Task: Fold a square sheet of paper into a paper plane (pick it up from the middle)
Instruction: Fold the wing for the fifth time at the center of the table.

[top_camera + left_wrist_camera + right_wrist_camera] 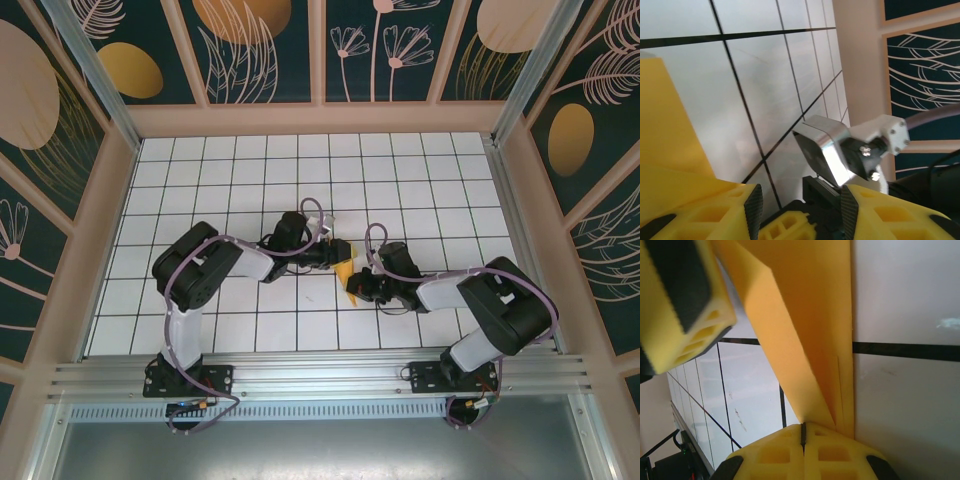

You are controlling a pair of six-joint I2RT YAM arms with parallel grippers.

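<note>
The paper (347, 272) is sitting at the middle of the table (250, 170), between the two arms, and it is no longer showing as a flat square: from above it is reading as a narrow orange-yellow sliver running from 12 to 6 o'clock, tapering toward 6 o'clock. The right end effector (362, 287), coming in from the paper's 4 o'clock, is pinching it with its jaws fully together; on the right wrist view the paper (810, 315) is running straight down into the closed seam of the right end effector (802, 440), showing a long crease and at least two overlapping layers. The left end effector (333, 255) is sitting at the paper's 10 o'clock with its jaws standing about half apart and nothing visibly between them; on its own view the left end effector (800, 212) is framing the right arm's wrist beyond it while the paper (665, 130) is lying off to its 9 o'clock, outside the gap. One of its fingers (680, 300) is hovering just beside the folded flap. Judging from this, the early lengthwise folds are looking done and the work is sitting somewhere past the middle; the last creases, pressing them flat and setting the finished shape down are probably remaining, though how many layers are in place is hard to tell
</note>
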